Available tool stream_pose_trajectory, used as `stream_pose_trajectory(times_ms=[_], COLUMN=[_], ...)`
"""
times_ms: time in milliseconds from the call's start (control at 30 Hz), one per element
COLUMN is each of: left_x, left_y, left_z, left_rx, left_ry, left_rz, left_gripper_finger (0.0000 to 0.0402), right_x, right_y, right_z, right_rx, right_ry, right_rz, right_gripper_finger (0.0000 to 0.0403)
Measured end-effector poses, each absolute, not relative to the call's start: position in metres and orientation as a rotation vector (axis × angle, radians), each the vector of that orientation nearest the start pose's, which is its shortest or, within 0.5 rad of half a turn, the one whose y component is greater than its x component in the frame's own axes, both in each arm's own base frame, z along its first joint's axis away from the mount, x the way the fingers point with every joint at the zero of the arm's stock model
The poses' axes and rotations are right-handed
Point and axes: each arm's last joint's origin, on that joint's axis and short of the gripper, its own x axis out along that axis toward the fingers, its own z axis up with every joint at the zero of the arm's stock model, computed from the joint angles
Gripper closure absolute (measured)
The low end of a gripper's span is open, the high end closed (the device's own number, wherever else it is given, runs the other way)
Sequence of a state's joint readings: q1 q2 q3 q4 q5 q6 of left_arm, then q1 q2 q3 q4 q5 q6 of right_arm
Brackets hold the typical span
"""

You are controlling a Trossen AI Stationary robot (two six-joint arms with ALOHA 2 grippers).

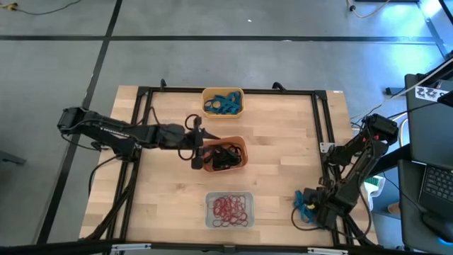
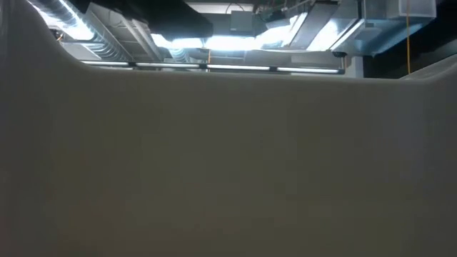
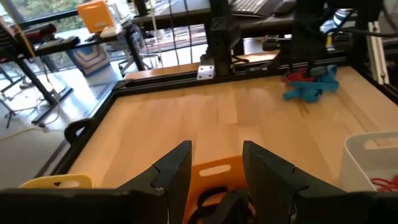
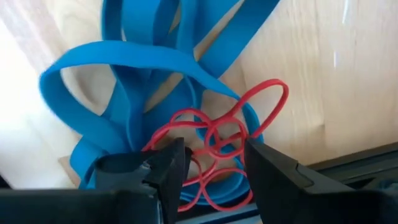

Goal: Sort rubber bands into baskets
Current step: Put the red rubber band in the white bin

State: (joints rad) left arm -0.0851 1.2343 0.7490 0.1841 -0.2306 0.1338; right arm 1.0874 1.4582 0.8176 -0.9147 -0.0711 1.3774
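Observation:
Three baskets stand in a row down the table's middle. The yellow basket (image 1: pixel 223 103) holds blue rubber bands, the red-orange one (image 1: pixel 241 157) black bands, and the whitish one (image 1: pixel 230 210) red bands. My left gripper (image 1: pixel 197 147) is open, almost level, over the red-orange basket's left wall (image 3: pixel 214 171). Black bands (image 3: pixel 217 202) lie below it. A pile of blue bands (image 4: pixel 124 56) and red bands (image 4: pixel 261 93) lies at the table's near right. My right gripper (image 4: pixel 214 165) is open and points down over the pile (image 1: pixel 301 201). My right gripper comes at the pile from above. Its open fingers (image 4: pixel 168 168) stand on either side of the red loops (image 4: pixel 214 140) that lie on the blue bands. I cannot tell whether they touch the bands.
A black frame rail (image 1: pixel 226 91) runs around the work area, and the pile lies close to its right rail (image 1: pixel 327 134). A laptop (image 1: pixel 435 184) stands off the table at the right. A pale surface (image 2: pixel 228 164) fills most of the low view.

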Motion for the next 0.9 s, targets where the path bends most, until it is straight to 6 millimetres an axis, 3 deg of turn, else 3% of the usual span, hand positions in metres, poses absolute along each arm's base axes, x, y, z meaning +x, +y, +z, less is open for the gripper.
stream_pose_trajectory(times_ms=[333,700,900], left_x=[0.269,0.269,0.269], left_y=[-0.023,-0.023,-0.023], left_z=[0.267,0.267,0.267], left_rx=[0.209,0.207,0.207], left_ry=[0.265,0.264,0.264], left_rz=[0.097,0.098,0.098], left_gripper_finger=[0.026,0.026,0.026], right_x=[0.1,0.099,0.1], right_y=[0.195,0.196,0.199], right_z=[0.158,0.159,0.175], right_rx=[0.309,0.307,0.269], right_ry=[1.61,1.666,1.693], right_rz=[-0.241,-0.204,-0.204], right_gripper_finger=[0.0254,0.0393,0.0377])
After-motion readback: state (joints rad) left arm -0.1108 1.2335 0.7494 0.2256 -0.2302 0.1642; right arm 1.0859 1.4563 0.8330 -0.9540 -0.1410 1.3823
